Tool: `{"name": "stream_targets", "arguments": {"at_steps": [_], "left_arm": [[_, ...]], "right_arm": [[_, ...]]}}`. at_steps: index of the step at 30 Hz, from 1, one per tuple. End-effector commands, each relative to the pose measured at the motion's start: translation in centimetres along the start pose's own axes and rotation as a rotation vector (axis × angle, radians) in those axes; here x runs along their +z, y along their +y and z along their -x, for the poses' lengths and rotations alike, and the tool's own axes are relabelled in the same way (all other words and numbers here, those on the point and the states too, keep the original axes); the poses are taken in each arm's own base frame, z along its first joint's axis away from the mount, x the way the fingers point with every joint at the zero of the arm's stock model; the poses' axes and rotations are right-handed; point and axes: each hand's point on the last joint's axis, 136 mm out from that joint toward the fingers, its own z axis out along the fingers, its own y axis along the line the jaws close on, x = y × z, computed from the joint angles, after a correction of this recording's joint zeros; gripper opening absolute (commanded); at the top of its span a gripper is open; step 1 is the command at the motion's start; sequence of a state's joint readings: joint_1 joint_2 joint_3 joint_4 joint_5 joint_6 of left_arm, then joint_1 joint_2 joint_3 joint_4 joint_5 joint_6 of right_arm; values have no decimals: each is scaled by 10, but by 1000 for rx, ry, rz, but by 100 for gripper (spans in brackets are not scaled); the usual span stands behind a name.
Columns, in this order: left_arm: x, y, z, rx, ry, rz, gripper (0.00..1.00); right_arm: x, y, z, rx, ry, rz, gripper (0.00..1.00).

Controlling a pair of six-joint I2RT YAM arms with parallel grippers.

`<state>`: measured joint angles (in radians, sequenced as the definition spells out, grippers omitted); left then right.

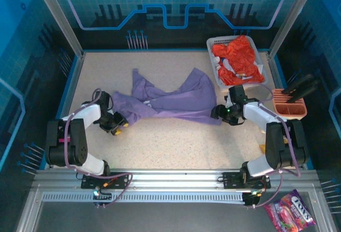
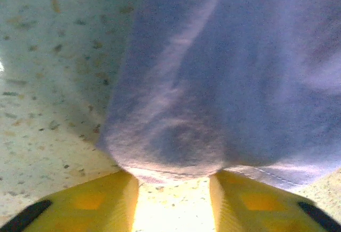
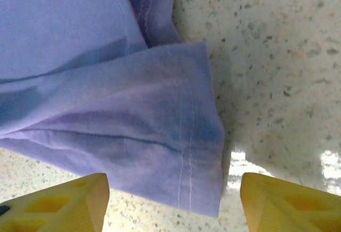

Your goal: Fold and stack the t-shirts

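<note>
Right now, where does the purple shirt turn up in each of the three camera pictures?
Top external: purple shirt lies crumpled across the middle of the picture.
Left wrist: purple shirt covers the upper middle and right, a rounded fold nearest the camera.
Right wrist: purple shirt covers the left, its stitched hem at centre.
Shared landmark: the speckled tabletop beneath it.

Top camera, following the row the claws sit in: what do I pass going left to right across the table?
left claw → lavender t-shirt → right claw → salmon tool holder
</note>
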<state>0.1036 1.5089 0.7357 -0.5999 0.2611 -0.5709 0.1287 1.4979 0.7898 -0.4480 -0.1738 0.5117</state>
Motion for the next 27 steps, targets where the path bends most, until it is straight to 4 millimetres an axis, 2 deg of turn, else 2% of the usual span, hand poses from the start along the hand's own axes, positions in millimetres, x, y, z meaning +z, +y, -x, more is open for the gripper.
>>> {"name": "stream_targets", "arguments": {"at_steps": [1, 7, 12, 15, 21, 26, 27], "left_arm": [[9, -9, 6, 8, -17, -57, 32], [10, -13, 11, 4, -31, -68, 15], [3, -17, 16, 14, -66, -78, 5], [-1, -21, 19, 16, -82, -91, 0], [-18, -28, 21, 39, -115, -99, 0], [-44, -34, 26, 65, -169, -113, 0], [-47, -37, 25, 72, -163, -124, 8]], "right_arm": [[7, 0, 21, -15, -40, -9, 63], [15, 0, 35, -40, -62, -15, 52], [8, -1, 39, -59, -98, -23, 31], [3, 0, 38, -68, -105, -25, 12], [-15, -1, 41, -84, -139, -53, 0], [-36, 4, 48, -97, -200, -57, 0], [-39, 4, 50, -100, -206, -63, 0]]}}
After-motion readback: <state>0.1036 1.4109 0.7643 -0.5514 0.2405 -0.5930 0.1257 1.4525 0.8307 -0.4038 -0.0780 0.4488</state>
